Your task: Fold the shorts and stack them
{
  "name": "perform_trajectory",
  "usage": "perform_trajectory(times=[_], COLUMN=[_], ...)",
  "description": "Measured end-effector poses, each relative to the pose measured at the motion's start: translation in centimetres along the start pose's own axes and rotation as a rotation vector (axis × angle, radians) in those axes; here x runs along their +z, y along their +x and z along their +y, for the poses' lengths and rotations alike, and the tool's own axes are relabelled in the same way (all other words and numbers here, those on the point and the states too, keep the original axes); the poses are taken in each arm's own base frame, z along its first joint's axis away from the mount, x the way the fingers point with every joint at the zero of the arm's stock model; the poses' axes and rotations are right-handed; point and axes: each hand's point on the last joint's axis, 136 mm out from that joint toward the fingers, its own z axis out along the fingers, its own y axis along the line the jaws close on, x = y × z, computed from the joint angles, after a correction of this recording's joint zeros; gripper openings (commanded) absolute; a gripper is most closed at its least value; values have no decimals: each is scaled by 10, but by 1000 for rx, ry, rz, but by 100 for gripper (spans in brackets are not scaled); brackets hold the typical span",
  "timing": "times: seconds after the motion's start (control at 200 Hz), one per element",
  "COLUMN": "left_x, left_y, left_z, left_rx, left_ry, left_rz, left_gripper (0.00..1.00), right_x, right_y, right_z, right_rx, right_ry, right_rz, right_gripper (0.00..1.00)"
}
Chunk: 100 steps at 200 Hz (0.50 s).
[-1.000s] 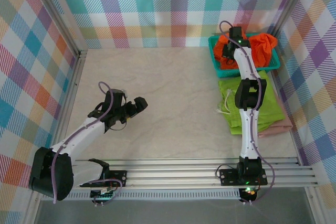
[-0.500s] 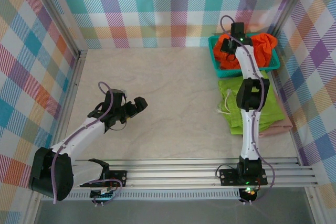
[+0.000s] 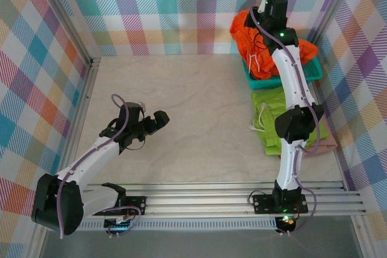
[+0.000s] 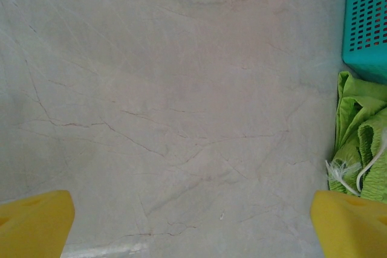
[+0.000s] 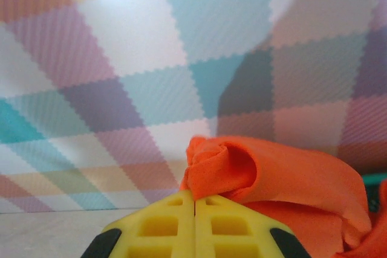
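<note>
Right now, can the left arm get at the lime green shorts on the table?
Probably yes. Bare table lies between the left gripper and the lime green shorts, and its jaws stand open. The right arm crosses only their right part, leaving the near edge uncovered.

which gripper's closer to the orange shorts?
Right. Right gripper is shut on the orange shorts; left gripper hangs open over the table, far to their left.

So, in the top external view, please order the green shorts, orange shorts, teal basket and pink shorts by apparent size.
1. green shorts and orange shorts: alike; the orange is lifted nearer the camera, so unsure.
2. teal basket, mostly covered.
3. pink shorts, only an edge.
</note>
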Motion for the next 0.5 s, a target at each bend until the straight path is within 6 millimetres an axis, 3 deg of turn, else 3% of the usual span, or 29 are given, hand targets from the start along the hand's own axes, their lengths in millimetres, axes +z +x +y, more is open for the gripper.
perform_trajectory(times=[0.09,0.21,0.3,0.36,0.38,0.435,0.5], left_x=[-1,-3,-7,-13,-16,-25,-39], left_y=[0,-1,-5,-9,-10,-15,-23], left_z=[-1,-2,-5,-8,-9,-13,-18], left_rx=[1,-1,0,2,4,8,13], left_ry=[2,8,18,27,31,42,59], left_rz=[-3,-9,-30,-58,-67,-106,-165], left_gripper=[100,100,100,100,100,100,100], right_x=[-12,-30,-43,-54,-58,-67,-78], right_y=[-12,-13,1,20,29,55,97], right_z=[32,84,133,171,184,216,250], right_rx=[-35,-92,-148,-190,-205,-240,-278], right_ry=[-68,-185,-290,-375,-407,-488,-586], right_rz=[-31,-36,-14,26,45,100,189], right_gripper=[0,0,0,0,6,35,62])
